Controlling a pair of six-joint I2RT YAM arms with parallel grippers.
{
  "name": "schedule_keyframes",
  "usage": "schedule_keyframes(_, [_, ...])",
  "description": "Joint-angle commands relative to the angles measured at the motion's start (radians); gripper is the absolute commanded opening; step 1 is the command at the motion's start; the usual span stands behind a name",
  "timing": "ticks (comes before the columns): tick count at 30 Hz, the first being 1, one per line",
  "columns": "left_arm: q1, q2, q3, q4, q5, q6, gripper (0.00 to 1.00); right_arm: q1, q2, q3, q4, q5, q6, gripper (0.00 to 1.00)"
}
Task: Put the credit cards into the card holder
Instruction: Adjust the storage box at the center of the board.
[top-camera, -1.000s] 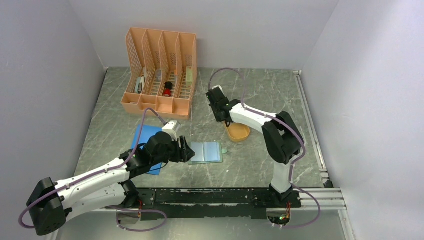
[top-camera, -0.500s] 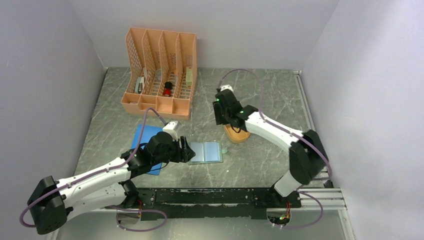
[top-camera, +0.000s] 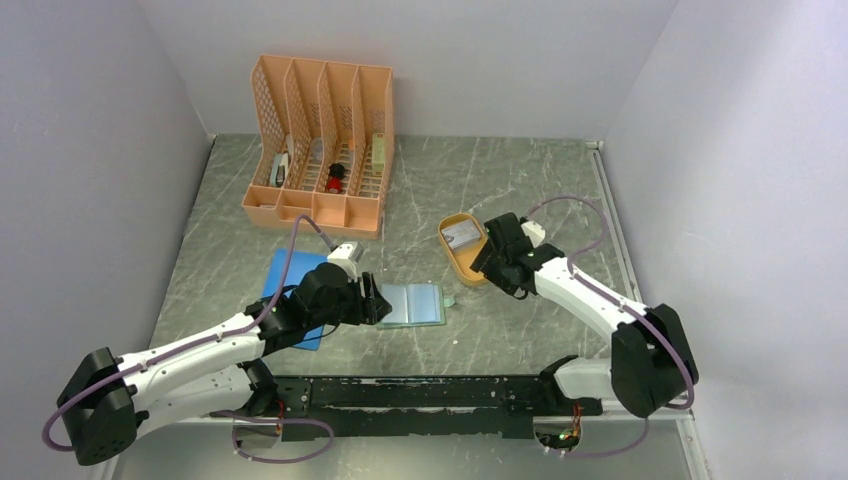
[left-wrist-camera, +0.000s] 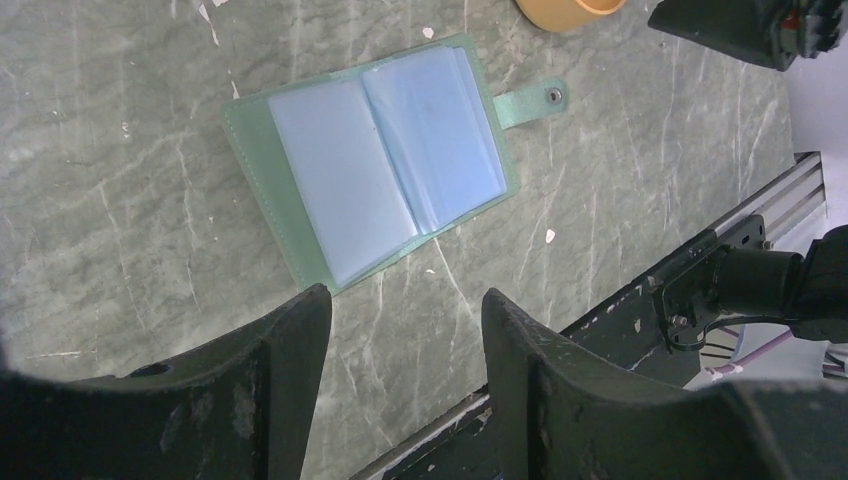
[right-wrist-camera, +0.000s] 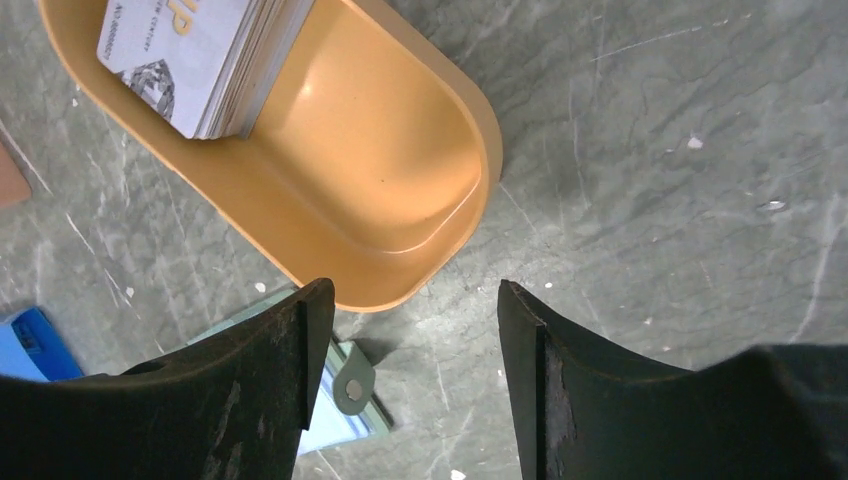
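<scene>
The card holder (top-camera: 414, 303) lies open on the table, sage green with pale blue pockets (left-wrist-camera: 370, 170) and its snap tab (right-wrist-camera: 352, 385) pointing right. A stack of credit cards (top-camera: 461, 233) (right-wrist-camera: 195, 60) rests in the far end of the mustard-yellow tray (top-camera: 447, 252) (right-wrist-camera: 390, 180). My left gripper (top-camera: 379, 304) (left-wrist-camera: 405, 300) hovers open just left of the holder, nothing between its fingers. My right gripper (top-camera: 485, 263) (right-wrist-camera: 415, 290) stands open and empty over the tray's near right rim.
An orange file organizer (top-camera: 320, 140) with small items stands at the back left. A flat blue pad (top-camera: 290, 275) lies partly under my left arm. A black rail (top-camera: 440, 392) runs along the table's near edge.
My right arm has swung from behind the tray to its right side and its gripper has opened; the cards in the tray are now uncovered. The left arm has not moved.
</scene>
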Motion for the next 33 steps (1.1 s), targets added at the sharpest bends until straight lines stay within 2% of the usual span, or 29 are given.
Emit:
schedule_keyframes(1, [0.006,-0.004,0.005,0.041,0.011,-0.012,0.62,-0.025,0.039,-0.008,0.028,-0.034,0.109,0.65])
schedule_keyframes(7, [0.007,-0.005,0.002,0.036,0.006,-0.011,0.62,-0.073,0.115,-0.015,0.091,-0.057,0.076,0.62])
schedule_keyframes(9, [0.006,-0.003,0.004,0.031,0.004,-0.009,0.62,-0.09,0.142,-0.004,0.111,-0.071,0.04,0.56])
schedule_keyframes(12, [0.006,0.0,0.004,0.031,0.001,-0.007,0.62,-0.12,0.184,0.027,0.129,-0.089,-0.022,0.4])
schedule_keyframes(16, [0.007,0.014,0.003,0.04,0.002,-0.003,0.62,-0.141,0.237,0.093,0.13,-0.092,-0.115,0.31])
schedule_keyframes(25, [0.007,0.05,0.014,0.059,0.014,0.014,0.62,-0.165,0.377,0.254,0.074,-0.074,-0.358,0.2])
schedule_keyframes(33, [0.006,0.055,0.008,0.075,0.028,0.02,0.62,-0.165,0.524,0.418,-0.013,-0.001,-0.614,0.17])
